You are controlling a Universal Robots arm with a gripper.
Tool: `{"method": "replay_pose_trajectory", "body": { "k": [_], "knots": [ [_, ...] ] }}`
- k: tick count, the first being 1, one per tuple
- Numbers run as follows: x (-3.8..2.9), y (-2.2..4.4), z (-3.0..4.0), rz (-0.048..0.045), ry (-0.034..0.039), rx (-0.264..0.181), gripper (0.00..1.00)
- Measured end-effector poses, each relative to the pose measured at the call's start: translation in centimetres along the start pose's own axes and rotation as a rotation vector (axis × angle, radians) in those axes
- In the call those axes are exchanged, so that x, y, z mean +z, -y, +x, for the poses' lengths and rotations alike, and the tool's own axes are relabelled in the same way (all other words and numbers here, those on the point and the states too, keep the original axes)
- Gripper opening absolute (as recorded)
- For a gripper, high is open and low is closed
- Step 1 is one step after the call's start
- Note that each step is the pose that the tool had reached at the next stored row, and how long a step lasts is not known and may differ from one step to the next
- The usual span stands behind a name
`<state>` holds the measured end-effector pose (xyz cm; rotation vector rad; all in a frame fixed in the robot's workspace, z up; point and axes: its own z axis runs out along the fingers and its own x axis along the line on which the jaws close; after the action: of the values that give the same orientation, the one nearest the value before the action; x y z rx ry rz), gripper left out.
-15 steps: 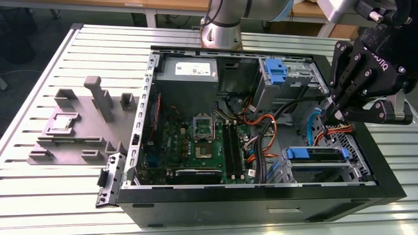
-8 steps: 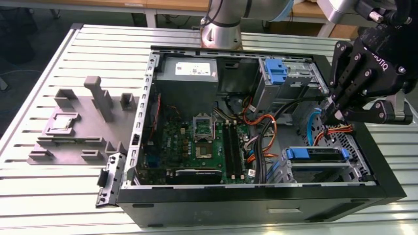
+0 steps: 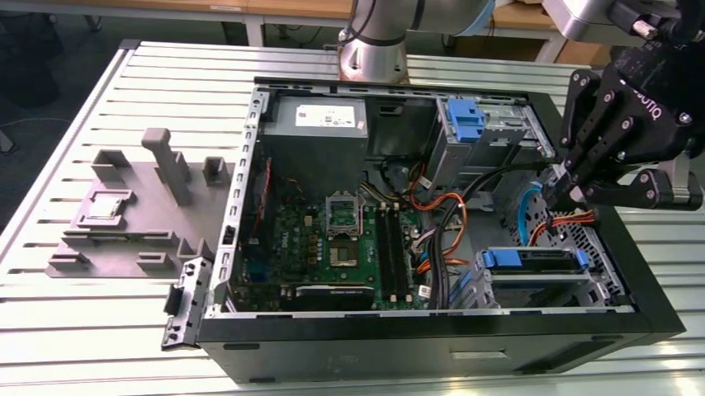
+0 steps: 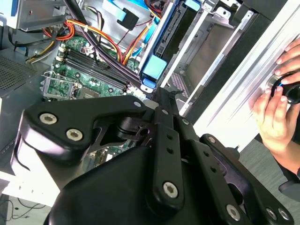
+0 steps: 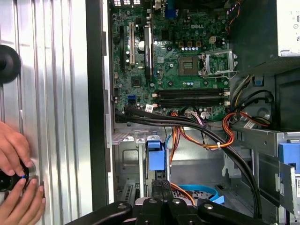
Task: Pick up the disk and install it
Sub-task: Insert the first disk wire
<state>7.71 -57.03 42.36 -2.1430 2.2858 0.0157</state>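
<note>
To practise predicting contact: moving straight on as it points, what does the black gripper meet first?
Probably the blue plastic carrier framing the silver-grey disk, just ahead of the black gripper; depth unclear.

The tool (image 4: 158,96) hovers just beside the blue-framed disk (image 4: 153,69), with the motherboard (image 4: 75,75) beyond.

case (image 3: 441,346) open, under and around jaws | cables (image 5: 225,133) just beside jaws | motherboard (image 3: 330,239) past cables from jaws | power supply (image 3: 319,124) well apart from jaws | grey fixture (image 3: 144,206) farthest from jaws, outside case on bench (image 3: 88,330)
</note>
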Motion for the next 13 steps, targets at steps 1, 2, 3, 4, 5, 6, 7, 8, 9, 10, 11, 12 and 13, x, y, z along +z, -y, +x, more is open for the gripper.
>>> {"method": "replay_pose_trajectory", "body": {
  "k": [1,2,3,4,5,6,7,8,9,10,11,12,13],
  "knots": [
    [0.0,0.01,0.0,0.0,0.0,0.0,0.1],
    [0.0,0.02,0.0,0.0,-0.0001,0.0,0.1],
    [-0.01,0.02,0.0,0.0,-0.0002,0.0,0.1],
    [0.0,0.03,0.0,0.0,-0.0001,0.0,0.1],
    [0.0,0.03,0.0,0.0,-0.0001,0.0,0.1],
    [0.0,0.04,0.0,0.0,-0.0001,0.0,0.1],
    [0.0,0.03,0.0,0.0,-0.0001,-0.005,0.1],
    [0.01,0.04,0.0,-0.0003,-0.0002,-0.021,0.1],
    [0.02,0.03,0.0,-0.0005,-0.0003,-0.039,0.1],
    [0.04,0.03,0.0,-0.0007,-0.0002,-0.057,0.1],
    [0.06,0.04,0.0,-0.001,-0.0002,-0.075,0.1],
    [0.07,0.04,0.0,-0.0012,-0.0003,-0.093,0.1],
    [0.08,0.04,0.0,-0.0014,-0.0003,-0.111,0.1]
  ]
}}
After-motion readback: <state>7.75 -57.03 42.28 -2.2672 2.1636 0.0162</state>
